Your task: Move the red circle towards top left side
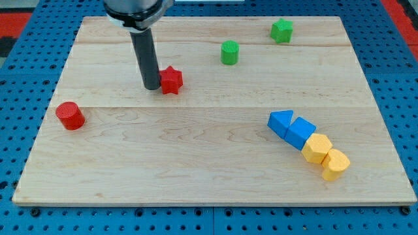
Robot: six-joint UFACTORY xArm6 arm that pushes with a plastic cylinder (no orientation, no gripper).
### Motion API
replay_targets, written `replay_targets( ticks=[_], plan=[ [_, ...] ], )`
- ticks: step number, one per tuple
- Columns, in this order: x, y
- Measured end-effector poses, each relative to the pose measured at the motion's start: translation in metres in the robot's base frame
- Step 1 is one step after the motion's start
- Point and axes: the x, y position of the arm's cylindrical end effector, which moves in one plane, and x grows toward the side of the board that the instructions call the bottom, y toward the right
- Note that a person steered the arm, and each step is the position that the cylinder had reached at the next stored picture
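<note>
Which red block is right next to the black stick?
The red star. It sits against my tip, on its right in the view. The red circle lies apart, nearer the view's bottom left.
</note>
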Motion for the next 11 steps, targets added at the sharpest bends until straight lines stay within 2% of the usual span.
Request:
replay_targets(
  ticks=[1, 2, 4, 5, 7, 8, 9, 10, 11],
  plan=[
    [0.071, -0.005],
    [0.121, -0.055],
    [0.076, -0.166],
    [0.07, -0.167],
    [-0.02, -0.143],
    [-0.063, -0.094],
    [-0.106, -0.106],
    [-0.06, -0.084],
    [-0.061, -0.046]
  ],
)
